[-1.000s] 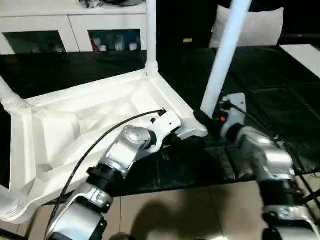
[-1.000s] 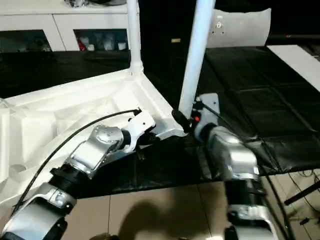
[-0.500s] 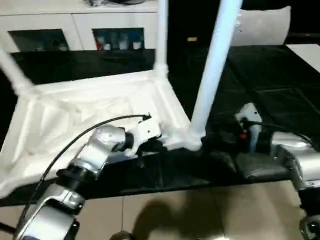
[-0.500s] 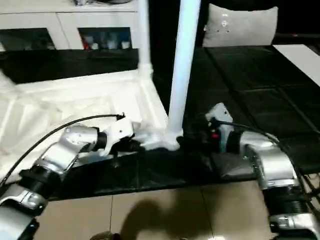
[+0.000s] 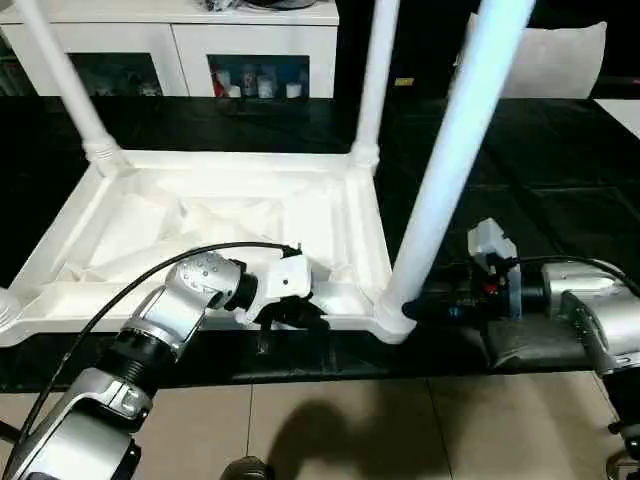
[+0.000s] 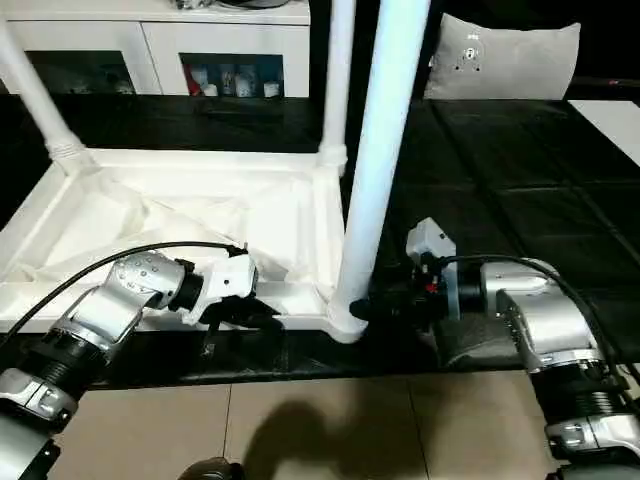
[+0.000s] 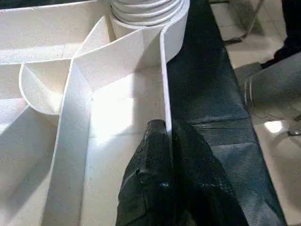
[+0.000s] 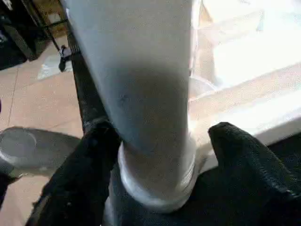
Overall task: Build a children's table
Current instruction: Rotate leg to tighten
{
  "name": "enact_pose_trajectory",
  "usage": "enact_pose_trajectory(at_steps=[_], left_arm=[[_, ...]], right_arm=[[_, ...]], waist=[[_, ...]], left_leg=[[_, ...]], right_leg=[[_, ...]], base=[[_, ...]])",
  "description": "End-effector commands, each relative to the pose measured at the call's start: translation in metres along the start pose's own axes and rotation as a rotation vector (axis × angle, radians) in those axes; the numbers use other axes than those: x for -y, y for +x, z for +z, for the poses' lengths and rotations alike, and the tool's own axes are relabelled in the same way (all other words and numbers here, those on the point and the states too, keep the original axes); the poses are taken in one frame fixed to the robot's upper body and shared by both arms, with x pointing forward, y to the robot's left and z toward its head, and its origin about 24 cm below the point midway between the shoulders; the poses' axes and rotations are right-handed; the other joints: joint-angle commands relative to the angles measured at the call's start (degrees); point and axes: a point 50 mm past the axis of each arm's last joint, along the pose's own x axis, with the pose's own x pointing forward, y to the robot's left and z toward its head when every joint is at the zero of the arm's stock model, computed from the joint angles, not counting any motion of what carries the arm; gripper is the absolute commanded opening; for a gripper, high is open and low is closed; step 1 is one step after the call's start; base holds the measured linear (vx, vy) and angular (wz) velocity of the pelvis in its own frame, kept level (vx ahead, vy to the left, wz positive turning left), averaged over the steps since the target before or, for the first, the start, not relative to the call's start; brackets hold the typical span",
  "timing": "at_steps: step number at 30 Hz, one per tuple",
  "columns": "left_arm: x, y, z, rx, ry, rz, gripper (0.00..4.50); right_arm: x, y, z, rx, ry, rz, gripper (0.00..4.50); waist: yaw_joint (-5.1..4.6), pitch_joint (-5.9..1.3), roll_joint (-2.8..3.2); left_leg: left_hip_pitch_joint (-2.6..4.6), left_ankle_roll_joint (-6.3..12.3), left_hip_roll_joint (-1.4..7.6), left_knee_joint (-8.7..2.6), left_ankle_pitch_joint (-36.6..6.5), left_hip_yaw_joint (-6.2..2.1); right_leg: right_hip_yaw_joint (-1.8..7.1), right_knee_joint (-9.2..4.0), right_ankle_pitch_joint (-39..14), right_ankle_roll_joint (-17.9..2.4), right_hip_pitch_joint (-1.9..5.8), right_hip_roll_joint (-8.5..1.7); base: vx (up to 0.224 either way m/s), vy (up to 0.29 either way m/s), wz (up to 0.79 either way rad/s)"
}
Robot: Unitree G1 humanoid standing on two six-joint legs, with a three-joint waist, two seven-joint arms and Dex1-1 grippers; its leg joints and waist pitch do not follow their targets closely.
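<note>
The children's table (image 5: 200, 160) lies upside down on a black mat, white, its ribbed underside facing up. Three of its legs are clearly standing in their sockets: the near right leg (image 5: 450, 150), the far right leg (image 5: 372, 80) and the far left leg (image 5: 60, 80). My left gripper (image 5: 300, 315) is shut on the table's near rim, which the left wrist view shows pinched between the black fingers (image 7: 155, 155). My right gripper (image 5: 415, 310) is open around the base of the near right leg (image 8: 150, 94). One finger (image 8: 94, 155) rests against the leg and the other stands slightly off it.
A white cabinet (image 5: 250, 40) with glass doors stands behind the mat. A grey cushion (image 6: 505, 55) lies at the back right. The black mat (image 5: 560, 150) stretches to the right of the table. Tiled floor (image 5: 350, 420) runs along the near edge.
The camera has shifted. Half a second ago my right gripper stood off to the right of the near right leg; now its fingers are around the leg's base again. My left gripper keeps hold of the rim.
</note>
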Motion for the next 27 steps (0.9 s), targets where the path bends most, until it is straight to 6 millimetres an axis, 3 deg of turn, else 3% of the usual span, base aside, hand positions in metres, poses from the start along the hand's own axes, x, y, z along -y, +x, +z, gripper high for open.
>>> enact_pose_trajectory(at_steps=[1,10,17,21,24,27], left_arm=[[0.003,0.005,0.009,0.009,0.068,-0.052,0.00],[0.002,0.005,0.008,0.000,0.072,-0.056,0.00],[0.003,0.007,0.009,0.033,0.003,-0.028,0.00],[-0.005,0.017,0.016,0.058,-0.131,0.106,0.00],[-0.008,0.026,0.018,0.035,-0.205,0.168,0.00],[-0.020,0.046,0.034,0.064,-0.304,0.319,0.00]], right_arm=[[0.001,0.002,0.004,0.012,-0.026,0.000,3.00],[-0.006,0.008,-0.002,0.026,0.026,0.062,2.17],[-0.012,0.014,0.000,0.098,0.121,0.048,1.97],[-0.007,0.030,-0.002,0.109,0.191,-0.127,1.96],[0.001,0.038,-0.003,0.100,0.226,-0.281,1.96],[0.015,0.054,-0.006,0.075,0.337,-0.501,1.96]], waist=[[-0.25,-3.76,-0.73],[-0.16,-3.68,-0.80],[0.01,-3.73,-0.67],[-0.59,-3.28,-0.67],[-1.39,-3.07,-0.56],[-2.55,-3.06,-0.73]], left_leg=[[1.19,4.30,2.39,-3.47,-8.5,-0.14],[1.15,4.58,2.33,-3.48,-8.1,-0.18],[1.20,4.61,2.40,-3.49,-7.2,-0.24],[1.25,2.84,2.26,-3.86,-9.7,-0.27],[1.32,0.05,2.16,-4.39,-12.7,-0.53],[1.22,-0.40,1.88,-4.32,-12.7,-0.52]], right_leg=[[2.34,-3.81,-1.8,-16.0,2.28,-3.24],[2.31,-3.81,-1.9,-15.7,2.38,-3.15],[2.33,-3.60,-0.2,-16.0,2.37,-3.13],[2.41,-4.17,-5.2,-15.5,2.14,-3.21],[2.51,-4.84,-11.6,-13.4,2.06,-3.29],[2.57,-4.95,-11.1,-13.1,2.04,-3.08]], base=[[0.000,0.000,0.00],[0.000,0.000,0.00],[0.000,0.000,0.00],[0.000,0.000,0.00],[0.000,0.000,0.00],[0.000,0.000,0.00]])
